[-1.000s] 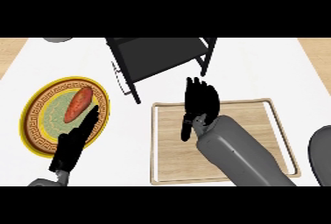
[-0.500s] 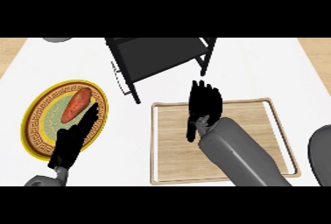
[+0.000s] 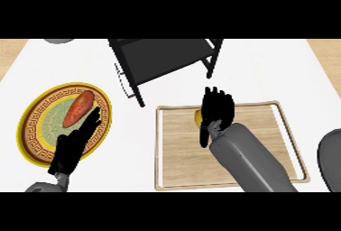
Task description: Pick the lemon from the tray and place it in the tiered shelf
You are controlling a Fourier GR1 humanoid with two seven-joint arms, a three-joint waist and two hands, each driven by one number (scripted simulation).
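Observation:
The lemon [image 3: 198, 117] lies on the wooden tray [image 3: 283, 135]; only a small yellow sliver shows at the left edge of my right hand [image 3: 217, 108]. That hand hovers right over the lemon, its fingers straight and pointing away from me, its thumb [image 3: 203, 136] hanging toward the tray's middle. The black tiered shelf [image 3: 166, 56] stands behind the tray, a little to the left. Low at the left, my left hand [image 3: 73, 146] rests open over the near edge of a plate.
A yellow patterned plate [image 3: 33, 135] at the left carries a long red-orange vegetable [image 3: 78, 108]. A grey rounded object [image 3: 329, 158] sits at the right edge beside the tray. A small grey thing [image 3: 60, 40] shows at the top left.
My right hand has shifted slightly to the right over the tray, and a sliver of the lemon now shows beside it. The left hand has stayed in place.

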